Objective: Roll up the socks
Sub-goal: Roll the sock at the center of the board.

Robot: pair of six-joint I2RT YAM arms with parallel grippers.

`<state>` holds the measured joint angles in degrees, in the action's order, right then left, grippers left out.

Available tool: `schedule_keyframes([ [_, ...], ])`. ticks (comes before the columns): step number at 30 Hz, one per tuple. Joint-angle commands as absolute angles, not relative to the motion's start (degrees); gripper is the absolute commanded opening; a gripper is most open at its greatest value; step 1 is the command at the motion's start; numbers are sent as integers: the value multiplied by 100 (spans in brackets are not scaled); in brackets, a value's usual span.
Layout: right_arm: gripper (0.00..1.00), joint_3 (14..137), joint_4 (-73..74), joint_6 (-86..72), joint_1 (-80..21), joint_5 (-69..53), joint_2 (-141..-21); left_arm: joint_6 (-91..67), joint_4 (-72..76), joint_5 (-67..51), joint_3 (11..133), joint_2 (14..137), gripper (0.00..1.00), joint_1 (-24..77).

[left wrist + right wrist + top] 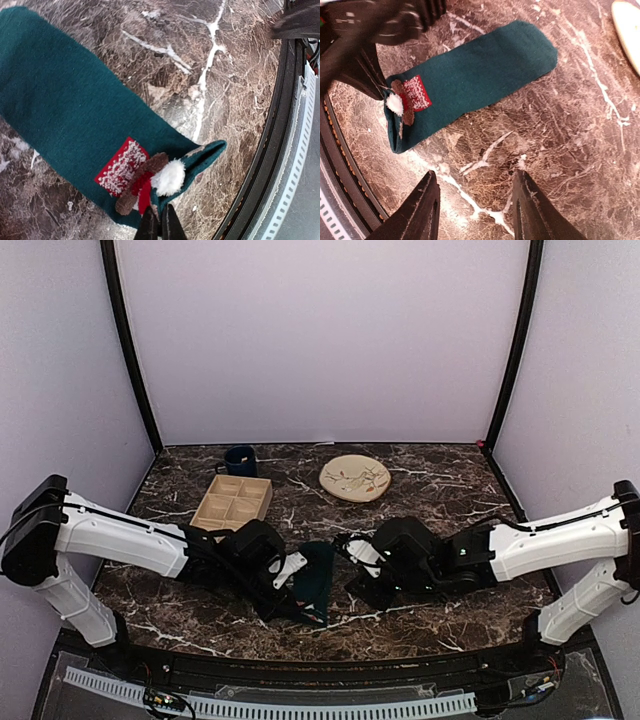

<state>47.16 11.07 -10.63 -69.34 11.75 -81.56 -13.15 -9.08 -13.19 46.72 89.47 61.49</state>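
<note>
1. Risk at the left gripper (161, 225): its grip takes only the cuff edge of the teal sock (65, 100), right at the fingertips. I judge that a quick roll could pull the thin fabric free.
2. Risk just ahead of those tips: the white pom-pom (168, 177) and red patch (121, 166) add bulk and could snag or make the roll lopsided.
3. Risk further out: the toe end lies loose on the table (220, 75), unheld. I expect the sock could drag instead of rolling.
4. Left gripper state: jaws closed narrow on the cuff, which lifts beside them.
5. Right gripper (477, 210): jaws about half open, empty, over bare marble. The sock lies ahead of them, apart.
6. I see no argyle pair in any view.
</note>
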Motion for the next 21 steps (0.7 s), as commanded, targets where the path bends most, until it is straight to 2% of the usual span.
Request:
schedule_keyframes([
  [1,45,4618,724,-876,-7134,1643,-7935,-1595,-1322,-1747,4833,9003,0,5979],
  [12,46,4714,649,-83,-7813,2009,-8070,-1842,-1721,-2407,5036,9202,0,5505],
  [21,47,5048,659,823,-8495,2275,-8621,-1874,-2025,-2792,5239,9537,0,5290],
])
